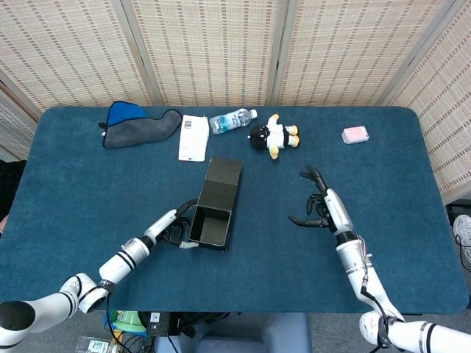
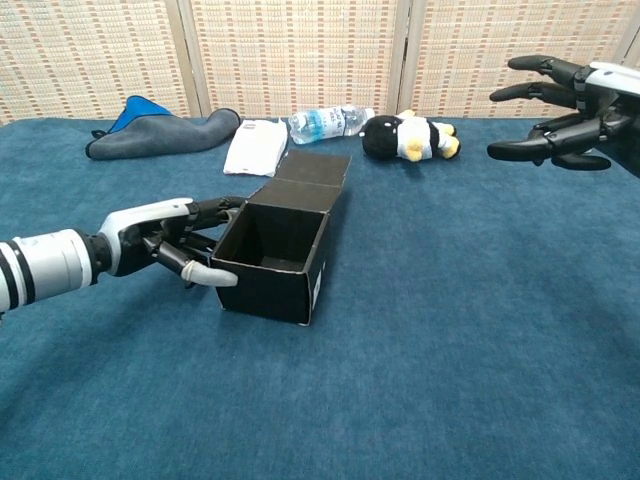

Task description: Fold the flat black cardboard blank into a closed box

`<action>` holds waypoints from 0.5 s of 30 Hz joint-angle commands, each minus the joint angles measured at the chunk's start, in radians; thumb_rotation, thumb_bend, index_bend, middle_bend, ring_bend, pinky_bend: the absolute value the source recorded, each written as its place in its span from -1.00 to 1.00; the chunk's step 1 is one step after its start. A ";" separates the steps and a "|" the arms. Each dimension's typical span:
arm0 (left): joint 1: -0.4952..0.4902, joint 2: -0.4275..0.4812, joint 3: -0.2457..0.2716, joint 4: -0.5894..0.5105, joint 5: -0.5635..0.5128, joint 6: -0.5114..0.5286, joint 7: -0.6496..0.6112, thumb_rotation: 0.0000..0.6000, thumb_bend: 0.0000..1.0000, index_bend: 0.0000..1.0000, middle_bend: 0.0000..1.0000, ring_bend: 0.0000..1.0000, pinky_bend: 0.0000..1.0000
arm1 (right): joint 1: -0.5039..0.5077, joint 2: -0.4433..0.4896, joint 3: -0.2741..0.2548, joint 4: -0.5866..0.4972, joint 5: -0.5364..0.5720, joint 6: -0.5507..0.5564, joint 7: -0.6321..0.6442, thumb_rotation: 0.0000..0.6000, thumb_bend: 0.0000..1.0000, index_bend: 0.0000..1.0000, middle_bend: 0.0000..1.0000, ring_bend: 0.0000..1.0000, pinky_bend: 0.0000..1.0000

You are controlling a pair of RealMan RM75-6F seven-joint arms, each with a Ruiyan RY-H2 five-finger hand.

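- Head view: a blue-carpeted table stands before woven screen panels.
- Head view: the black box sits near the table's middle, slightly left, its top open and its lid flap lying back toward the far side.
- Head view: the left hand lies at the box's left wall, fingers curled against it; whether it truly grips the card I cannot tell.
- Head view: the right hand is well apart from the box on its right, fingers spread and holding nothing.
- Head view: along the far edge lie a grey and blue cloth, a white packet, a water bottle, a plush toy and a small pink item.
- Chest view: the box stands upright, its inside dark and bare, flap tilted away.
- Chest view: the left hand touches the box's left side, one pale fingertip against the near corner.
- Chest view: the right hand hangs raised at the upper right, fingers apart, empty.
- Chest view: cloth, packet, bottle and toy lie behind the box.
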 commanded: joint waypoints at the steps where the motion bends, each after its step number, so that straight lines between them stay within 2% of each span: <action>1: 0.002 -0.015 0.000 0.017 0.003 0.009 -0.013 1.00 -0.74 -1.00 -1.00 0.03 0.39 | 0.000 -0.001 0.001 0.003 0.003 -0.001 0.001 1.00 -0.97 -1.00 -0.74 0.39 1.00; 10: 0.001 -0.056 0.012 0.071 0.023 0.030 -0.067 1.00 -0.74 -0.99 -1.00 0.06 0.39 | -0.002 -0.005 0.005 0.019 0.011 -0.006 0.009 1.00 -0.97 -1.00 -0.73 0.39 1.00; 15: 0.004 -0.081 0.015 0.105 0.025 0.040 -0.089 1.00 -0.74 -0.83 -0.88 0.08 0.39 | -0.002 -0.008 0.006 0.025 0.019 -0.009 0.009 1.00 -0.97 -1.00 -0.73 0.39 1.00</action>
